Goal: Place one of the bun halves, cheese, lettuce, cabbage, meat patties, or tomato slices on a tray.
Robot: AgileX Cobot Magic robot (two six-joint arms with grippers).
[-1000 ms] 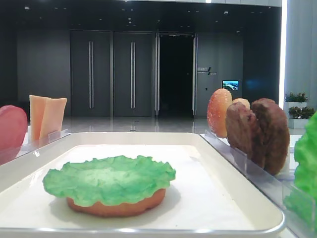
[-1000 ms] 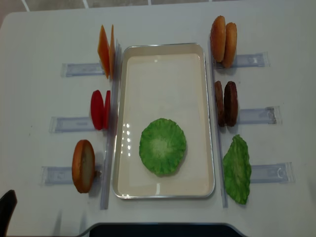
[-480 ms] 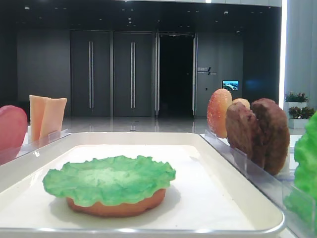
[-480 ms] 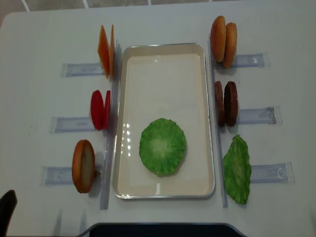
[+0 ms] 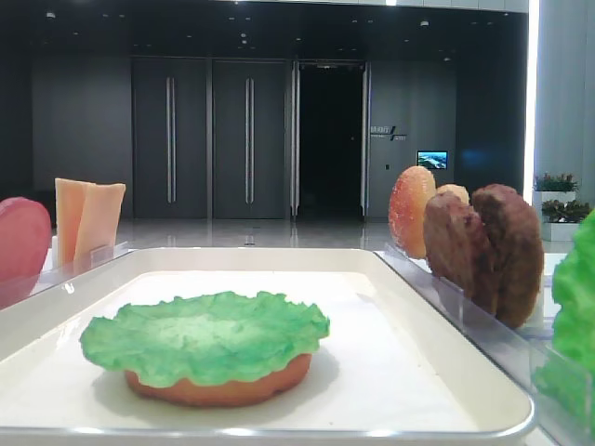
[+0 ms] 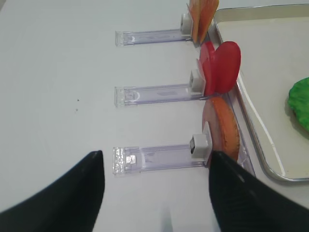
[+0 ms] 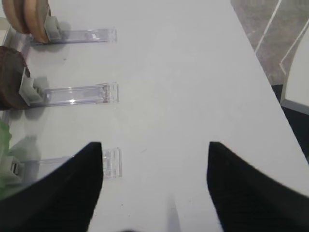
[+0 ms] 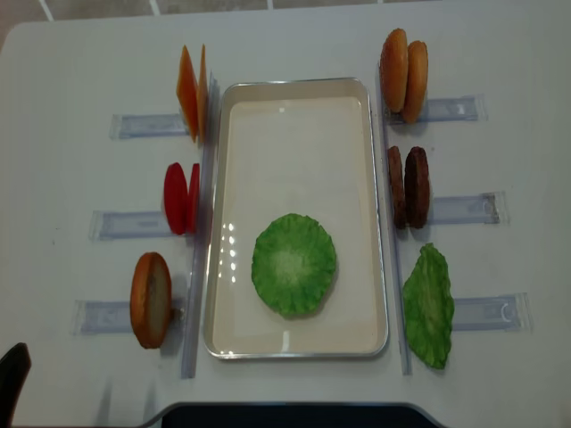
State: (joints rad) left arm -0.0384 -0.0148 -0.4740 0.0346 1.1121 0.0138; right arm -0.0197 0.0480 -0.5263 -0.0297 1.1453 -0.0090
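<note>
A white table (image 8: 71, 71) carries the white tray (image 8: 294, 87) at its centre. Clear plastic holder rails (image 8: 143, 125) lie on it in two columns, three left of the tray and three right, each reaching outward.

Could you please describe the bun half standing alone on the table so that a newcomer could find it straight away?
Start at the white tray in the middle of the table. Along its left side three groups of food stand on edge in clear holders; the bun half is the nearest one, below the red tomato slices. It stands alone, golden-brown with a pale face, unlike the paired slices.
</note>
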